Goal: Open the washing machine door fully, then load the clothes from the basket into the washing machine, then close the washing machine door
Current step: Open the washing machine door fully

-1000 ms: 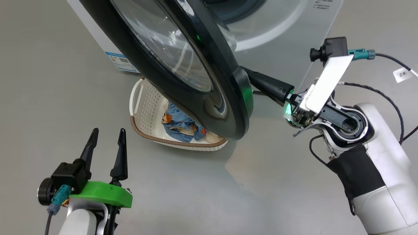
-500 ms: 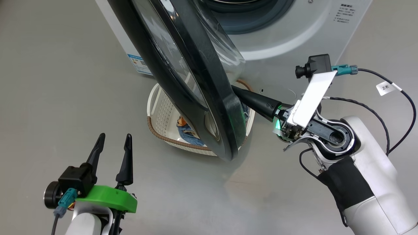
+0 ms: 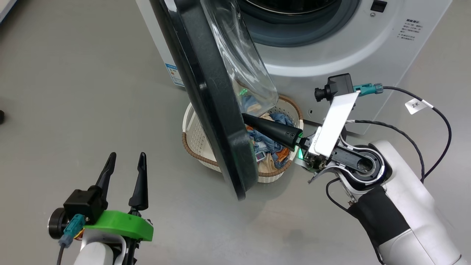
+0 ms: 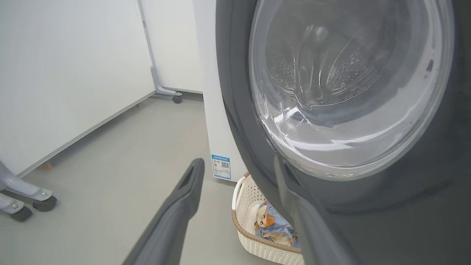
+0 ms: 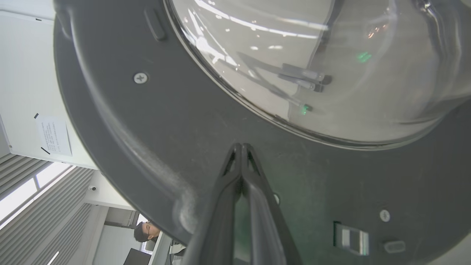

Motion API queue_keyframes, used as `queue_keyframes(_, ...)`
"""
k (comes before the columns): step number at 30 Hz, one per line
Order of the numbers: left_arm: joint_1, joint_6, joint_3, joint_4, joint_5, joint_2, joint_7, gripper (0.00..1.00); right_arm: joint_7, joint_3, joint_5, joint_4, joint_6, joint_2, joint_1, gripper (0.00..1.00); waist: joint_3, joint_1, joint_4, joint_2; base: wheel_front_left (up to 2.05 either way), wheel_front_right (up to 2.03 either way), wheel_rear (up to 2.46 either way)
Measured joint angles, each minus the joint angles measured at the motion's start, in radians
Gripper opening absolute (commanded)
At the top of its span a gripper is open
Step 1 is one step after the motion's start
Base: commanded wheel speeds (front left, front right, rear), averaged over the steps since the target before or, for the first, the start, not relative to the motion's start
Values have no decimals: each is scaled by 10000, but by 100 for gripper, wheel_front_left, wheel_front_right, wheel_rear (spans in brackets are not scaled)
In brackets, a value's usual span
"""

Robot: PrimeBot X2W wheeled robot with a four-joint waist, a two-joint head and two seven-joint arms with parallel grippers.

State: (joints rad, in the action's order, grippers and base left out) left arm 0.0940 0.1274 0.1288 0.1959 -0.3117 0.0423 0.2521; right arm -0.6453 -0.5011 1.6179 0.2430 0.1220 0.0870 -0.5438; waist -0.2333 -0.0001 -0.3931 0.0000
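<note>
The washing machine stands at the top of the head view, its drum mouth uncovered. The washing machine door juts out nearly edge-on, its glass bowl facing right. My right gripper is shut, its tips against the door's inner black face just below the glass. Under the door sits the basket holding the clothes. My left gripper is open at the lower left, apart from everything. In the left wrist view the door's outer rim, the basket and the clothes lie beyond its fingers.
A blue label sticker marks the machine's left side. Bare grey floor surrounds the left gripper. A wheeled grey frame and a white wall panel stand to the left. A person shows past the door's edge. A black cable loops off my right wrist.
The door has swung further open, from slanted to nearly edge-on, with my shut right gripper following against its inner side. The head camera has shifted. The left gripper has moved slightly, still open.
</note>
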Motion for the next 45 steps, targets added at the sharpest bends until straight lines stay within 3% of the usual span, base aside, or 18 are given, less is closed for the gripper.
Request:
queue_keyframes(26, -150, 0, -15, 17, -2, -12, 0, 100, 268, -945, 456, 29, 0, -104, 164, 0, 438, 0, -197, 0, 0, 0, 0)
queue_keyframes(38, -478, 0, -522, 90, -13, -15, 0, 100, 546, -757, -2, -245, 0, -176, 228, 0, 920, 0, 83, 0, 0, 0, 0)
queue_keyframes(39, -539, 0, -598, 102, -12, -15, 0, 100, 564, -706, -31, -316, 0, -163, 244, 4, 967, 0, 129, 0, 0, 0, 0)
queue_keyframes(41, -631, 0, -686, 146, -12, -12, 0, 100, 685, -573, -150, -477, 0, -61, 320, 31, 1070, 0, 232, 0, 0, 0, 0)
queue_keyframes(43, -726, 0, -750, 150, 0, -4, 0, 100, 849, -483, -343, -656, 0, 111, 438, 47, 1176, 0, 347, 0, 0, 0, 0)
queue_keyframes(44, -761, 0, -803, 155, 23, -2, 0, 100, 930, -428, -407, -734, 0, 192, 477, 71, 1229, 0, 407, 0, 0, 0, 0)
queue_keyframes(45, -785, 0, -863, 153, 31, 8, 0, 100, 1045, -376, -546, -840, 0, 322, 517, 84, 1282, 0, 470, 0, 0, 0, 0)
